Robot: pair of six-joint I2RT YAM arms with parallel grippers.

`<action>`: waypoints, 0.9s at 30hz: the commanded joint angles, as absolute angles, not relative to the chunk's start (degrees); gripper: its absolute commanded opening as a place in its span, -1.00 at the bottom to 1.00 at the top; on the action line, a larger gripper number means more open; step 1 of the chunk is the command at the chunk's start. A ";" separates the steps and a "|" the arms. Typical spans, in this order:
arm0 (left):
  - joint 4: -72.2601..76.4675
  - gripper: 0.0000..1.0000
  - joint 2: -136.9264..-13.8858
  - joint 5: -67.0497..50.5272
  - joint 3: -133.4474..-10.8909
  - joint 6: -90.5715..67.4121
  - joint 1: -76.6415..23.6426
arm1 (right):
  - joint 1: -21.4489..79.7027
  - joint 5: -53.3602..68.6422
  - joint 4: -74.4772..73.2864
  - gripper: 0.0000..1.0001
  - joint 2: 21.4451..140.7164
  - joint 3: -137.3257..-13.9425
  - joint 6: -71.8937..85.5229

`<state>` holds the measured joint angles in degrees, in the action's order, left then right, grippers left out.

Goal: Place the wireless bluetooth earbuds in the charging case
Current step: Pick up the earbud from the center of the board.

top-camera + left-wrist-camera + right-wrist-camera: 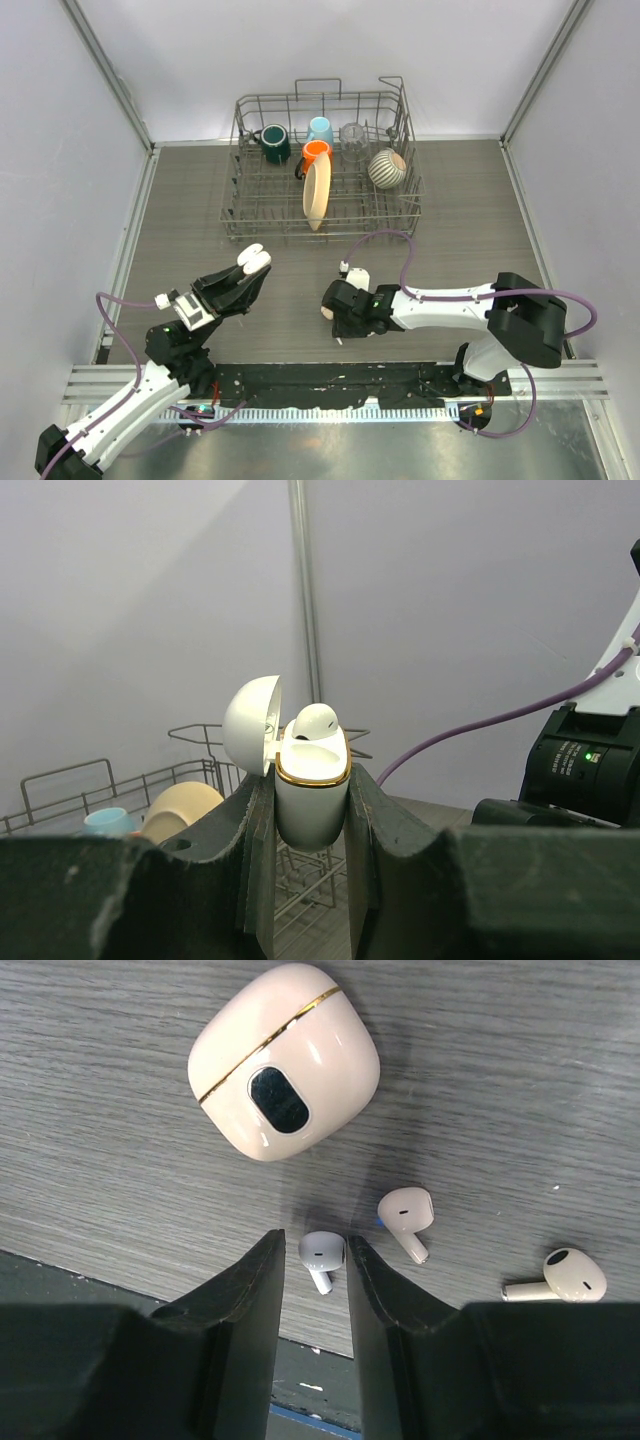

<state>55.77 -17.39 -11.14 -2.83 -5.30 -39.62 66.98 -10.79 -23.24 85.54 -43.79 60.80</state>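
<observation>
Left gripper (pixel 248 272): it is clenched on the white charging case (pixel 312 815), which is held upright between the two fingers and raised clear of the table (pixel 470 220). The lid (pixel 250 723) is swung open to the left of the fingers. The opening is thereby kept facing upward and unobstructed, judged so that a bud can be lowered in from above. One seated earbud (pixel 316 720) is noted in the case, its rounded head above the gold rim. The other pocket cannot be seen.

Right gripper (pixel 314 1245): it is set low over the table with its fingers pointing down. One loose earbud (pixel 322 1252) lies on the wood between the fingertips, with its stem toward the wrist. The jaws are narrowly set, one on each side of the bud. Whether they are pressed on it or just short of contact cannot be told.

A second earbud (pixel 406 1212) lies just right of the right finger. A third earbud (pixel 572 1275) lies farther right. A closed pink case (pixel 285 1060) rests beyond the fingertips, apart from all three buds.

Judgement: the pick of the next bud is in hand. Insertion is partly done at most.
</observation>
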 commanded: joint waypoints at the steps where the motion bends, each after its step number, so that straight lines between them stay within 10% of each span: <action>1: 57.22 -1.00 -17.05 -10.11 1.05 -4.31 -39.46 | 67.32 -11.95 -24.08 -0.27 85.52 -45.88 61.52; 27: 56.51 -1.00 -16.35 -9.67 1.05 -3.78 -39.46 | 67.59 -12.92 -26.28 -0.33 87.71 -47.90 60.73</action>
<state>55.37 -16.93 -10.48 -2.81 -5.02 -39.62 67.16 -10.92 -25.78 87.35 -45.87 60.55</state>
